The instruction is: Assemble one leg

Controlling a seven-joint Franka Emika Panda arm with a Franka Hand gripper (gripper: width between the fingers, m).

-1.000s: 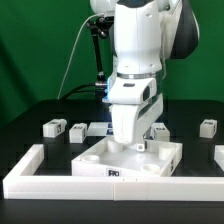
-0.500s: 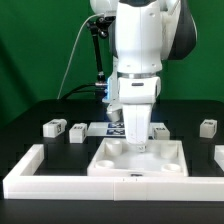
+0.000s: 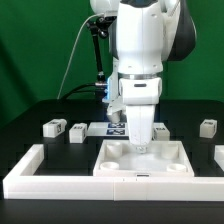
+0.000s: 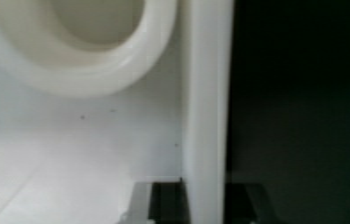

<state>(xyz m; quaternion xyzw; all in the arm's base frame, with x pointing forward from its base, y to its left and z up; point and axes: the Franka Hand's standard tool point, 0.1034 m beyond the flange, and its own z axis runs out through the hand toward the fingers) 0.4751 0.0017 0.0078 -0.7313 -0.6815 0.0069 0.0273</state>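
Small white tagged legs lie loose on the black table: two on the exterior view's left (image 3: 55, 128) (image 3: 77, 132), one just behind the tabletop and one at the far right (image 3: 208, 127). None is held. My gripper (image 3: 143, 147) points straight down onto the far edge of the large flat white square tabletop (image 3: 165, 162), which has round corner holes. In the wrist view the gripper (image 4: 207, 205) has its dark fingers (image 4: 168, 205) on either side of the tabletop's thin edge (image 4: 207, 110), with a round hole (image 4: 83, 25) close by. The jaws are shut on that edge.
A long white border rail (image 3: 40, 172) runs along the front and up the exterior view's left, and the tabletop rests against its front run. The marker board (image 3: 98, 128) lies behind the tabletop. Another rail piece shows at the far right edge (image 3: 219, 160).
The gripper has slid the tabletop towards the exterior view's right, most of it in the first half second. The legs have not moved.
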